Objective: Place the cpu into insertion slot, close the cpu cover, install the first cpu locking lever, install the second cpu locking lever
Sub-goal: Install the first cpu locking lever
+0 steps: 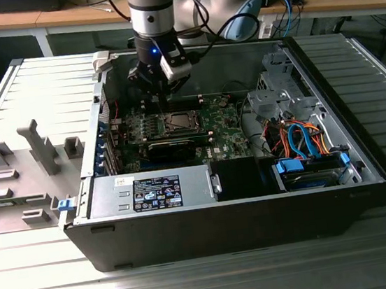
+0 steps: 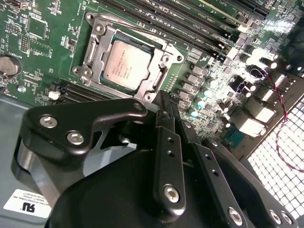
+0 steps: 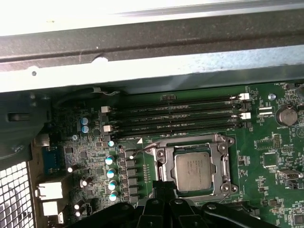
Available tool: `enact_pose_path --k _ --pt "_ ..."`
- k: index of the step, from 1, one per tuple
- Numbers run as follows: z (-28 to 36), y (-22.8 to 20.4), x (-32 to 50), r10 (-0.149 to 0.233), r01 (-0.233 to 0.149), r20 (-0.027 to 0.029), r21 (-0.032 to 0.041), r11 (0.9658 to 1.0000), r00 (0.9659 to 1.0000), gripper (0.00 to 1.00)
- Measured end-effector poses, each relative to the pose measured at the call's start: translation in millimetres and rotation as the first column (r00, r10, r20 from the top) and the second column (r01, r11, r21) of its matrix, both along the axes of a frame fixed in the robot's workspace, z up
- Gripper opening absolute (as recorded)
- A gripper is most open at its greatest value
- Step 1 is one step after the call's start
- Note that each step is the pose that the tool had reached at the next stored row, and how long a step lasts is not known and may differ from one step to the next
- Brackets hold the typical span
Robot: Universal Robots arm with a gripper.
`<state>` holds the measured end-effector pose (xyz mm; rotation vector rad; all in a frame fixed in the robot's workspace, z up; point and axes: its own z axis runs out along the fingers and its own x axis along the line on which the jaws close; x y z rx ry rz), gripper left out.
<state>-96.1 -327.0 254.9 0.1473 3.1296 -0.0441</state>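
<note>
The cpu (image 2: 127, 64) (image 3: 193, 171), a flat silver-grey square, lies in the insertion slot (image 1: 178, 121) on the green motherboard. The cpu cover (image 2: 160, 61) (image 3: 160, 164), a silvery frame, lies flat around the chip. A thin metal lever end (image 3: 141, 149) sticks out at the socket's corner. In both wrist views my gripper (image 2: 164, 97) (image 3: 165, 186) hangs just above the board beside the socket's edge. Its black fingers are pressed together, shut on nothing. In the exterior view the gripper (image 1: 161, 100) is inside the open computer case, just behind the socket.
Long black memory slots (image 3: 175, 114) run beside the socket. A black expansion card (image 1: 172, 147) lies in front of it, then the power supply (image 1: 153, 190). Orange and blue cables (image 1: 301, 138) and a drive cage (image 1: 271, 96) fill the exterior view's right. Case walls (image 1: 90, 164) enclose everything.
</note>
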Motion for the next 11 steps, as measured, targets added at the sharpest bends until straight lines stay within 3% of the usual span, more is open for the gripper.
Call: enact_pose_path --k 11 --pt "0.0 0.4 -4.3 0.0 0.0 0.0 0.0001 1.0 1.0 0.11"
